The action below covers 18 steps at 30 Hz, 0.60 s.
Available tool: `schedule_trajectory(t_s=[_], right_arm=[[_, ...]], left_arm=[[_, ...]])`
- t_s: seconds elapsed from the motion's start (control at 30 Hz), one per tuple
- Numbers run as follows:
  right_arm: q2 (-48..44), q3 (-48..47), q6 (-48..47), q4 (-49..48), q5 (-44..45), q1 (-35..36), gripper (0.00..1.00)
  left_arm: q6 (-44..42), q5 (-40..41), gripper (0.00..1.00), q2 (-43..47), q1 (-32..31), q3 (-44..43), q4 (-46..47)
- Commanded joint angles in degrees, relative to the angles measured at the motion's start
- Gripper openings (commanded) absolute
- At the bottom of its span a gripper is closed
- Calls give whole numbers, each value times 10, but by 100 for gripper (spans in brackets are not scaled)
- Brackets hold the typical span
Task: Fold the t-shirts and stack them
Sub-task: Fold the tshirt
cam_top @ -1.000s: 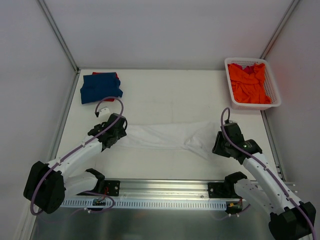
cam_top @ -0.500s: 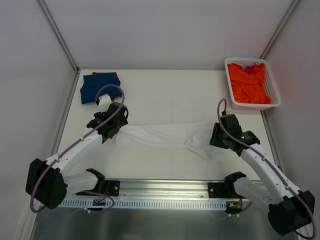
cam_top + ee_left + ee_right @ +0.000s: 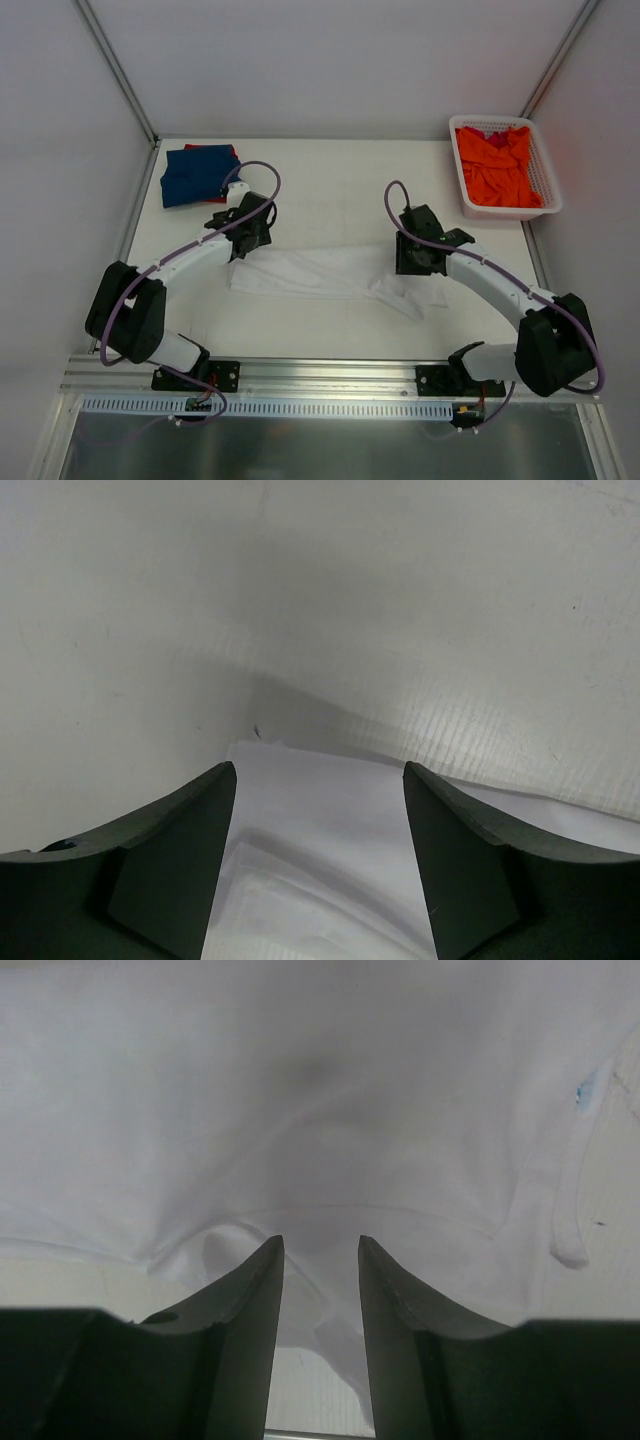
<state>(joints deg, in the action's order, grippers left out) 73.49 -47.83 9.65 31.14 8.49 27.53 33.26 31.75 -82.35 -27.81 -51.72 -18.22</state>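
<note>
My left hand (image 3: 316,780) hangs with its fingers wide apart over the 9 o'clock end of the white t-shirt (image 3: 320,272). A squared corner of cloth lies flat beneath the gap, nothing gripped. My right hand (image 3: 320,1245) is low over the 3 o'clock end with its fingers only a narrow gap apart. The cloth puckers up toward the tips, and I cannot tell from the wrist view whether a fold is pinched or merely lying under them. The shirt is a long band across the middle of the desk (image 3: 330,190), neat on the left but rumpled toward 4 o'clock, where a sleeve straggles out. That imbalance is my worry: if the right side does have cloth and moves while the left is free, I expect the whole band to drag and skew, since it is soft and nothing pins it down. If I close the left hand where it is, I could catch only the top layer, or nip the very edge and lose it on the lift — either would leave a crooked fold. The pucker and the loose sleeve could also get folded in and leave a lump. The dark blue t-shirt (image 3: 200,175) sits folded on the red one (image 3: 212,149) at 11 o'clock, close to my left arm, so a careless swing could knock that pile. The orange t-shirt (image 3: 495,165) waits in the basket (image 3: 510,212) at 1 o'clock.
</note>
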Motion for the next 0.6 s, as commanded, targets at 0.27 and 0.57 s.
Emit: schedule_trajectory(t_s=[0.27,0.57], right_arm=[[99,-81,-50,-6,67,53,39],[117,-85,-47,-5,79,60,39]], left_arm=[[12,-86,67,-3,-6,34,57],[38,-131,66,93,-16,84,46]])
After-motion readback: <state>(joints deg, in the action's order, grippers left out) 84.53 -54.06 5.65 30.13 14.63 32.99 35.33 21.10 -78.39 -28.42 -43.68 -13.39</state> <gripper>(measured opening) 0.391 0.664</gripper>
